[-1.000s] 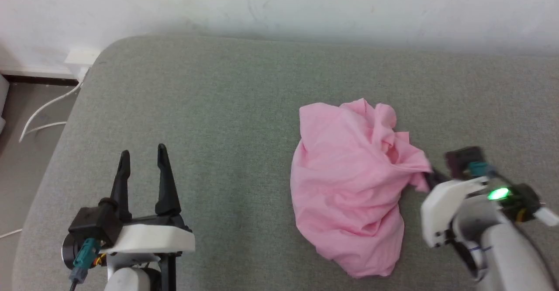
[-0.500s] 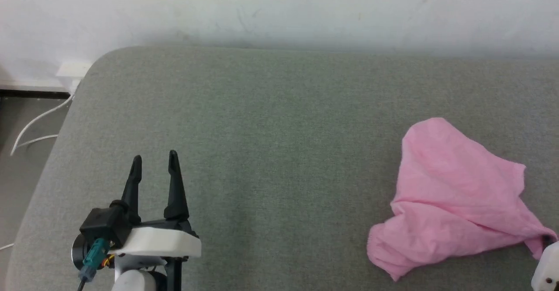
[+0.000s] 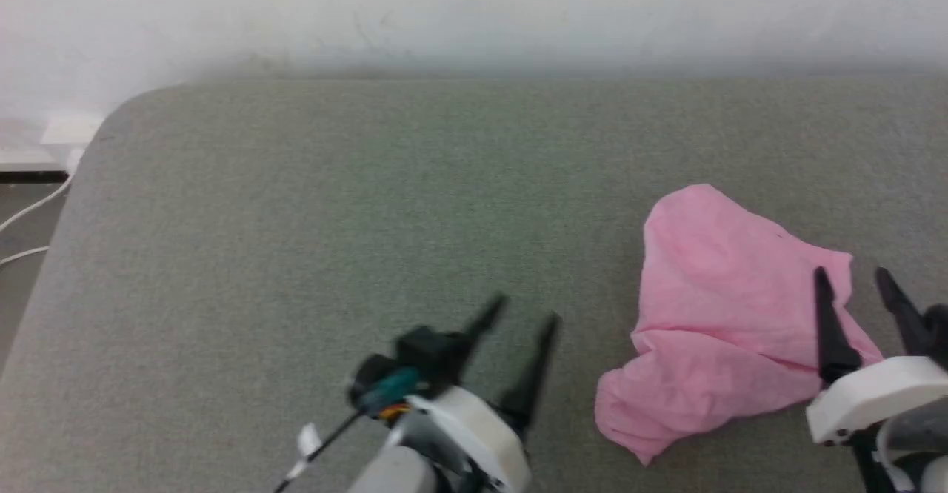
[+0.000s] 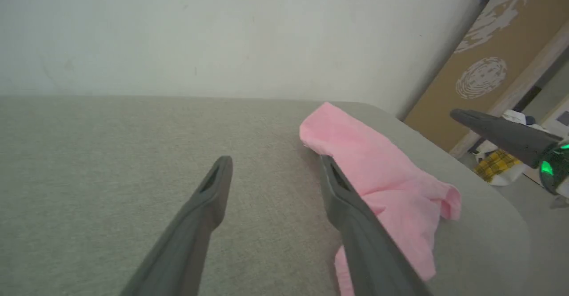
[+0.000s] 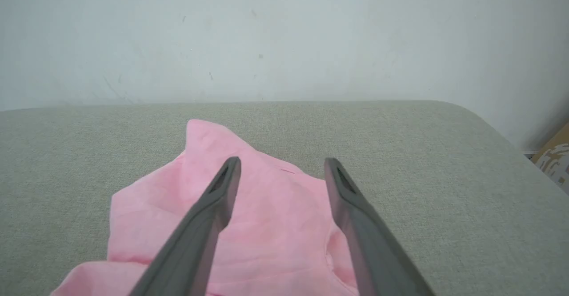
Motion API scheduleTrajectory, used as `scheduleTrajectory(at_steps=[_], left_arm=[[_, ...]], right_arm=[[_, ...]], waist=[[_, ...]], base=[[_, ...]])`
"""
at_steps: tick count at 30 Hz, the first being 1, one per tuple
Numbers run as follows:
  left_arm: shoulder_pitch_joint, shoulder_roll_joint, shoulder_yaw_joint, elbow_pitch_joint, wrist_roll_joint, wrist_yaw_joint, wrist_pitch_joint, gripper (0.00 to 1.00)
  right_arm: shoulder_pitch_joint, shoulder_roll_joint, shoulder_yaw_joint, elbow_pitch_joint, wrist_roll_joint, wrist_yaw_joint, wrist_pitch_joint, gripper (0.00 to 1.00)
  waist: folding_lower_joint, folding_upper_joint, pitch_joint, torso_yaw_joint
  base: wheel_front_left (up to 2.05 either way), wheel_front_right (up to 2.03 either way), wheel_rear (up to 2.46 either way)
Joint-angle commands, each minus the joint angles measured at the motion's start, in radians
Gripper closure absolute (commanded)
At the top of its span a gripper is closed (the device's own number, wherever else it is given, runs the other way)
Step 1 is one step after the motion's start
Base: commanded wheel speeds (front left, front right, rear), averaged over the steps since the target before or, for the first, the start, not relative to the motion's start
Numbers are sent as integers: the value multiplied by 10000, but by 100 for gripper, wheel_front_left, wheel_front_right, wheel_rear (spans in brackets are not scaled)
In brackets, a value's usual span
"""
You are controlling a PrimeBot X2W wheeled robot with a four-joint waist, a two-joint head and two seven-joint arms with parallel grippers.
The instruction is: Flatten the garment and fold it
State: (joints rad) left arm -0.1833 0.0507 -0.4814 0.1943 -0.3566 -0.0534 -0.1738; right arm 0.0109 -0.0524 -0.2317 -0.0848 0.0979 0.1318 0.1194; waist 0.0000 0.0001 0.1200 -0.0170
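The garment (image 3: 722, 315) is a plain pink cloth lying crumpled on the right part of the grey cushion (image 3: 333, 204). My right gripper (image 3: 850, 277) stands open over the garment's right edge, with nothing between its fingers. In the right wrist view the right gripper (image 5: 282, 162) has its fingers spread wide above the garment (image 5: 178, 216). My left gripper (image 3: 527, 312) is open and empty, a little to the left of the cloth. From the left wrist, the left gripper (image 4: 274, 160) points at the garment (image 4: 378, 167), its right finger overlapping the cloth's near edge.
A white wall (image 3: 474, 12) runs behind the cushion. The cushion's rounded left corner (image 3: 111, 115) drops to a floor with white cables (image 3: 29, 212). Its right end (image 4: 502, 216) borders a brown board (image 4: 498, 65) and some floor clutter (image 4: 493, 169).
The right gripper dragged the garment to the right, then let go and opened. The left arm swung right toward the cloth. The head camera has shifted too.
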Motion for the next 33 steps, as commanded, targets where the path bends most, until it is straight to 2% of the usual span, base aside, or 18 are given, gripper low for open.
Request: scheduleTrajectory(at_steps=[1, 3, 8, 14, 15, 16, 18, 20, 21, 22, 23, 27, 31, 33], left_arm=[[-403, -4, -739, 479, -337, -157, 672, 0], [-724, -4, -1454, 1020, -497, -202, 1501, 0], [-1163, -4, -2350, 1804, -1413, -4, 3125, 0], [-1478, -4, -2856, 2274, -2210, 64, 4145, 0], [-1526, -4, -2901, 2280, -2311, 37, 4139, 56], [-1570, -4, -2942, 2273, -2412, -1, 4087, 100], [-1665, -4, -2923, 2263, -2535, 21, 3876, 100], [-1718, -2, -2611, 2209, -2568, 304, 3319, 100], [-1718, -2, -2611, 2209, -2568, 304, 3319, 100], [-1722, 132, -2179, 2179, -2501, 699, 2690, 100], [-1722, 132, -2179, 2179, -2501, 699, 2690, 100], [-1425, 740, -1076, 1946, -2502, 1680, 1607, 100], [-783, 1498, -93, 1500, -2606, 2661, 1162, 100], [-405, 1821, 276, 1236, -2709, 2997, 1111, 100]], right_arm=[[-69, 21, 347, -29, 38, -11, -193, 0], [-120, 21, 665, 37, 68, -11, -253, 0], [-155, 21, 1215, 249, 260, -11, -303, 0], [-129, 21, 1367, 446, 419, -11, -397, 0], [-133, 21, 1376, 470, 432, -11, -406, 0], [-142, 21, 1383, 489, 443, -11, -413, 0], [-164, 22, 1390, 508, 429, -11, -416, 0], [-168, 22, 1399, 503, 401, -11, -392, 0], [-168, 22, 1399, 503, 401, -11, -392, 0], [-172, 22, 1392, 473, 377, -11, -374, 0], [-172, 22, 1392, 473, 377, -11, -374, 0], [-133, 22, 1336, 409, 348, -11, -320, 0], [-75, 22, 1326, 368, 350, -11, -240, 0], [-61, 22, 1361, 352, 389, -11, -184, 0]], waist=[[0, -1, 127, -404], [0, -1, 172, -643], [0, -1, 274, -1156], [0, -1, 326, -1406], [0, -1, 323, -1407], [0, -1, 318, -1391], [0, -1, 286, -1300], [0, -1, 238, -1160], [0, -1, 238, -1160], [0, -1, 185, -986], [0, -1, 185, -986], [0, -1, 69, -539], [0, -1, -14, -82], [0, -1, -11, 125]], base=[[0, 0, 0], [0, 0, 0], [0, 0, 0], [0, 0, 0], [0, 0, 0], [0, 0, 0], [0, 0, 0], [0, 0, 0], [0, 0, 0], [0, 0, 0], [0, 0, 0], [0, 0, 0], [0, 0, 0], [0, 0, 0]])
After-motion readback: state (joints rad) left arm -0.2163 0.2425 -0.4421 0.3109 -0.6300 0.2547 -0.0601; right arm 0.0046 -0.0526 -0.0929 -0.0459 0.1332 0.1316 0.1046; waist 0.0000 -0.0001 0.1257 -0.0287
